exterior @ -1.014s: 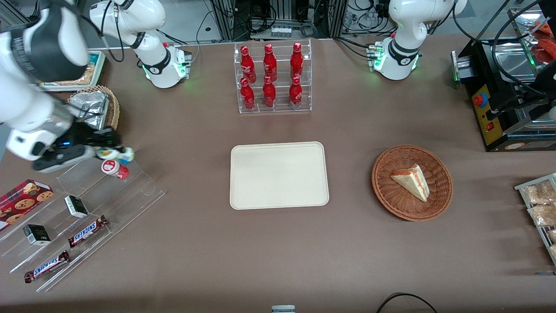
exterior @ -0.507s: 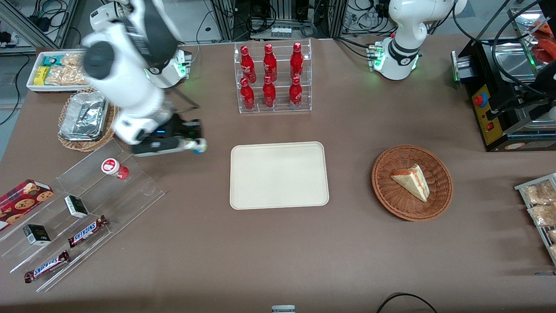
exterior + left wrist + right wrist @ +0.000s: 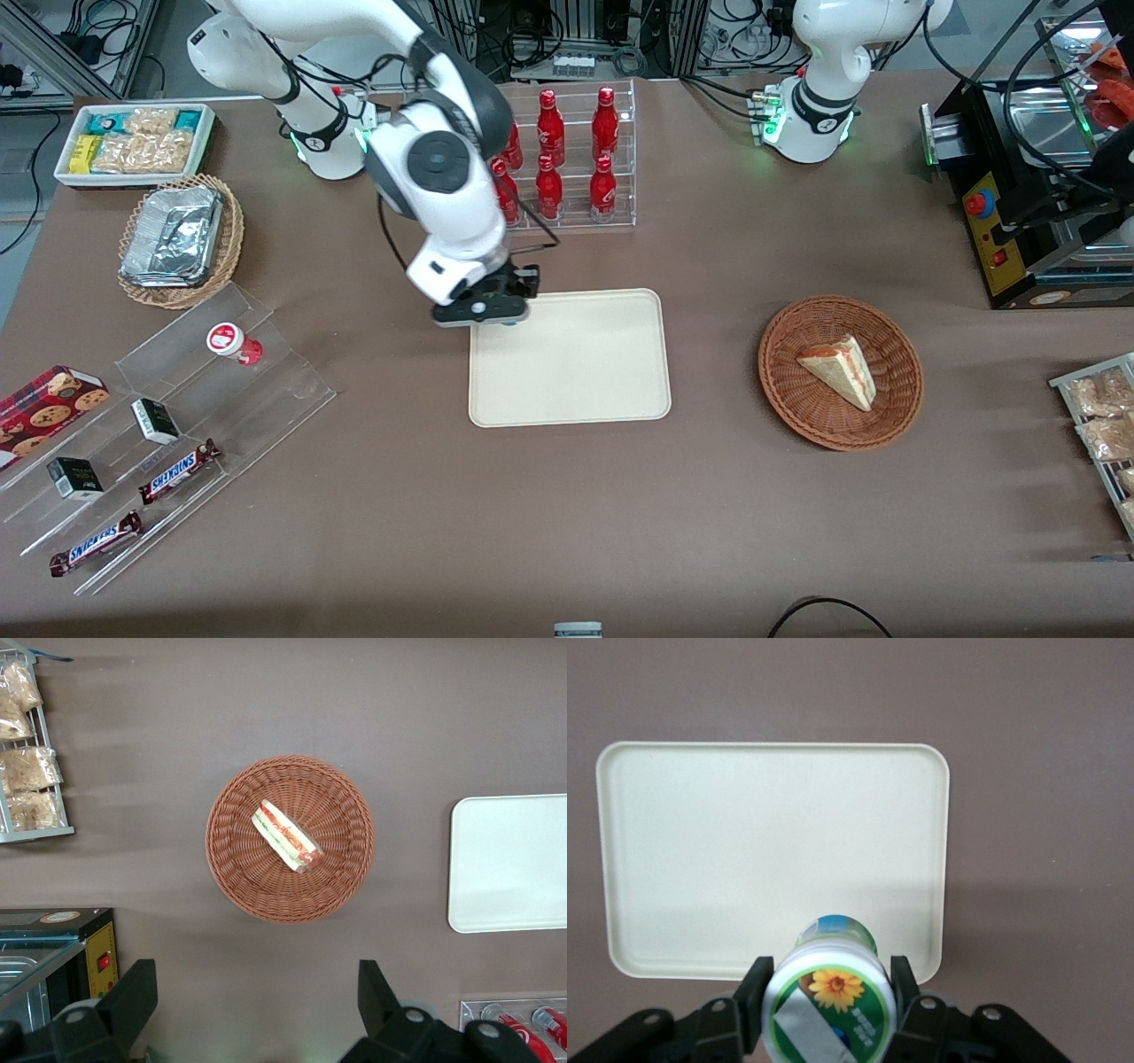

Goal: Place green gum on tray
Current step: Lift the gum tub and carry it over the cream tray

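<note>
Between claw (image 3: 827, 1005) fingers (over tray (image 3: 700, 859)): green gum (image 3: 828, 992).

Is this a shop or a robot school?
Probably a robot lab set up like a snack shop: a rack of red bottles, chocolate bars, cables. The hand holds green gum over the tray.

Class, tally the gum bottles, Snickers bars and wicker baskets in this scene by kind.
Gum bottles: 2 (green gum, held by the gripper over the tray's edge; red-lidded gum on the stand)
Snickers bars: 2
Wicker baskets: 2
Total: 6
</note>
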You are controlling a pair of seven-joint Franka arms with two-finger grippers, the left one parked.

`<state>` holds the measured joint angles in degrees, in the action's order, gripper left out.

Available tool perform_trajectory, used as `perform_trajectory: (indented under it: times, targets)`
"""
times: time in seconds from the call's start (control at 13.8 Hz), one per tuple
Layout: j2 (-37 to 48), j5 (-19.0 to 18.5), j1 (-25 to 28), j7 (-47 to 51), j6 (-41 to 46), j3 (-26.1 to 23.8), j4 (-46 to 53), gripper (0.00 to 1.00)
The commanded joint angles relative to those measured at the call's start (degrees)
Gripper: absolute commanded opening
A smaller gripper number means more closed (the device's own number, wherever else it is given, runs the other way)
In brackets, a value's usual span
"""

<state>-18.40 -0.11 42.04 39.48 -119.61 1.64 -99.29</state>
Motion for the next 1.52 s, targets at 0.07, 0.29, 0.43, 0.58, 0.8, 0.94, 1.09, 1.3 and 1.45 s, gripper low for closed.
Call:
perform_trajectory:
  times: [0.07, 0.29, 0.43, 0.58, 0.8, 0.94, 1.09, 1.3, 1.45]
  targets:
    - [-7.0, -2.0, 3.5, 5.8, -5.3, 0.7, 3.9, 0.00]
    - [-11.8, -2.4, 5.3, 6.2, -11.9, 1.0, 4.1, 0.00]
    - [-14.3, -4.1, 5.4, 8.8, -14.9, 1.0, 4.0, 0.00]
    - [-16.5, -6.2, 5.8, 10.7, -17.0, 1.0, 4.0, 0.00]
    - [-17.9, -6.1, 6.0, 11.8, -17.4, 0.9, 3.8, 0.00]
    - [-18.8, -6.1, 6.7, 12.1, -18.0, 0.9, 3.8, 0.00]
    - [-19.3, -6.1, 6.7, 12.2, -19.2, 0.9, 3.8, 0.00]
    - [-19.8, -6.3, 6.5, 11.4, -20.5, 0.9, 3.8, 0.70]
    - [-19.3, -6.2, 5.9, 11.4, -20.4, 0.9, 3.8, 0.99]
